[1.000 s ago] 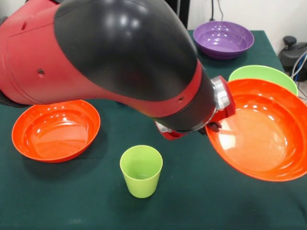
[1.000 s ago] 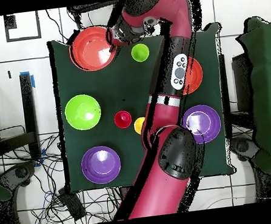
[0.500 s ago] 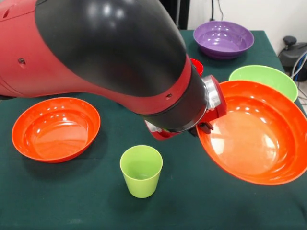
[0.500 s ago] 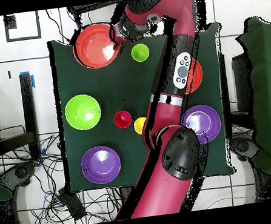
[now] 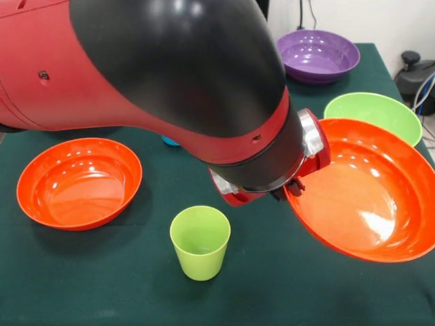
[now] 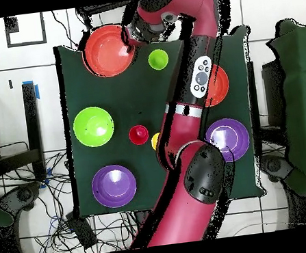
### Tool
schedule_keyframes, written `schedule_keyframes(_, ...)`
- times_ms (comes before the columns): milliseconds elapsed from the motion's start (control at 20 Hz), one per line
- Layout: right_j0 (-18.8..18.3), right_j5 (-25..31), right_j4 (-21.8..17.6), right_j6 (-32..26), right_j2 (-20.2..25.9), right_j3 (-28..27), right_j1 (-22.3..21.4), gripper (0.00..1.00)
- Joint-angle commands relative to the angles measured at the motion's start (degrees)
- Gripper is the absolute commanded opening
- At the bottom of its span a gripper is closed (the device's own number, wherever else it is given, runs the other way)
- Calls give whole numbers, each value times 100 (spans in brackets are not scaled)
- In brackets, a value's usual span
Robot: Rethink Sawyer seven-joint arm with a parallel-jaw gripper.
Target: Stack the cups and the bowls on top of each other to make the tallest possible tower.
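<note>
My gripper (image 5: 297, 183) is clamped on the rim of the orange bowl (image 5: 360, 193), which hangs tilted, off the table. The green cup (image 5: 199, 242) stands upright, mouth up, below and beside my wrist, opposite the bowl; bowl must level and centre over it.

So the arm (image 5: 156, 88) eats most of the upper half of the front view and runs off the top and left edges. Only a sliver of a blue cup (image 5: 170, 142) peeks out under it, mid-frame. The gripper (image 5: 293, 185) is mostly buried behind the wrist and the held orange bowl (image 5: 363, 193), so I can't make out how its fingers sit; that bowl is clipped by the right edge. In the overhead view the arm covers part of the yellow cup (image 6: 155, 141), the right-hand orange bowl (image 6: 221, 84) and the right-hand purple bowl (image 6: 232, 138).
</note>
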Motion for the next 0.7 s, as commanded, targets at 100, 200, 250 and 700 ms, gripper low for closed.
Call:
schedule_keyframes(100,-75,-128,-1137,-2784,443,-583,-149,0)
schedule_keyframes(200,-94,-124,-1327,-2931,567,-609,-149,0)
schedule_keyframes(250,-101,-121,-1442,-3004,645,-630,-147,0)
schedule_keyframes(700,-136,1,-2955,-3684,1792,-903,-98,0)
